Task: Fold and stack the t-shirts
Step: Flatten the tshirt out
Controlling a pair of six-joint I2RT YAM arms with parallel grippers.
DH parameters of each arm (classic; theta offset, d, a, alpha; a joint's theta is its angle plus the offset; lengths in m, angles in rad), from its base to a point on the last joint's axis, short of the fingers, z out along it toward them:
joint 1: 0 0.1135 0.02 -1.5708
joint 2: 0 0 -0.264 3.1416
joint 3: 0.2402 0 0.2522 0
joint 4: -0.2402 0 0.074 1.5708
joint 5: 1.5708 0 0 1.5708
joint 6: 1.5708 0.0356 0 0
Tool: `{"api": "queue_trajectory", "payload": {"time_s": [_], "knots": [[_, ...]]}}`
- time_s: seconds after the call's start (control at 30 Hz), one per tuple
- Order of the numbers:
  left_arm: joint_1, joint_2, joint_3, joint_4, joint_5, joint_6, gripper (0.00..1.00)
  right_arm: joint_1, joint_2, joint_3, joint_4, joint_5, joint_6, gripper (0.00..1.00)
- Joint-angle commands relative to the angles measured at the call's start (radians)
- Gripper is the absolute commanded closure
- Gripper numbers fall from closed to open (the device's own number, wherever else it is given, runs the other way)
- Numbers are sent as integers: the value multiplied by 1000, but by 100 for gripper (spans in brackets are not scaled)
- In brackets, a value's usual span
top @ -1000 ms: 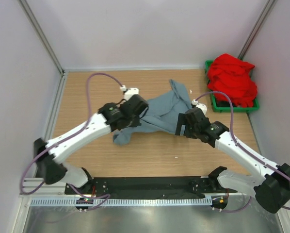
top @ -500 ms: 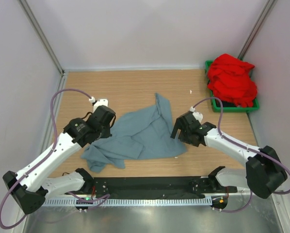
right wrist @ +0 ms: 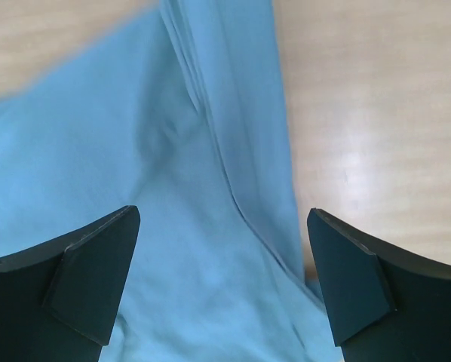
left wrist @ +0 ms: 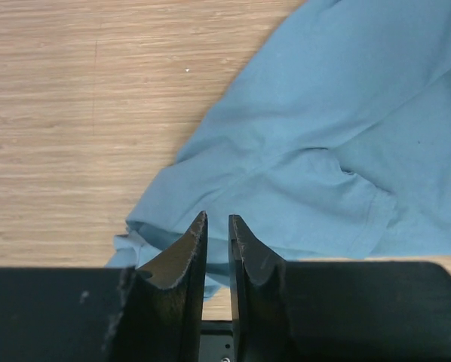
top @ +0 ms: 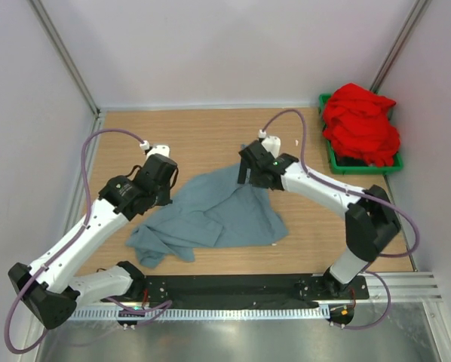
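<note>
The grey-blue t-shirt (top: 210, 215) lies crumpled and partly spread on the wooden table, with a narrow corner reaching up toward the far side. It also shows in the left wrist view (left wrist: 323, 143) and in the right wrist view (right wrist: 120, 151). My left gripper (top: 164, 187) hovers over the shirt's left edge; its jaws (left wrist: 216, 219) stand almost together with no cloth between them. My right gripper (top: 246, 167) is wide open (right wrist: 222, 215) above the shirt's far corner, holding nothing. The red t-shirt (top: 361, 124) sits bunched in a green bin (top: 337, 164) at the back right.
Bare wooden tabletop (top: 210, 132) lies behind and to the left of the shirt. White walls with metal posts close in the back and sides. A black rail (top: 233, 290) runs along the near edge at the arm bases.
The shirt still lies on the table. My right gripper has swung left and away to the shirt's far corner. My left arm pulled back left.
</note>
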Motion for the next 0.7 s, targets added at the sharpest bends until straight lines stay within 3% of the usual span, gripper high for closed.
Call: {"api": "queue_trajectory", "payload": {"time_s": [0.0, 0.13, 0.4, 0.47, 0.67], "knots": [[14, 10, -18, 57, -46, 49, 83, -61, 147, 226, -42, 130, -156, 0], [18, 36, -46, 65, -38, 44, 85, -165, 377, 503, -47, 59, -242, 0], [34, 79, -51, 73, -36, 46, 87, -216, 827, 1090, -150, 2, -410, 0], [37, 93, -49, 70, -39, 44, 87, -236, 855, 1127, -164, -25, -410, 0], [37, 113, -49, 68, -44, 44, 88, -271, 767, 908, -2, -157, -391, 3]]}}
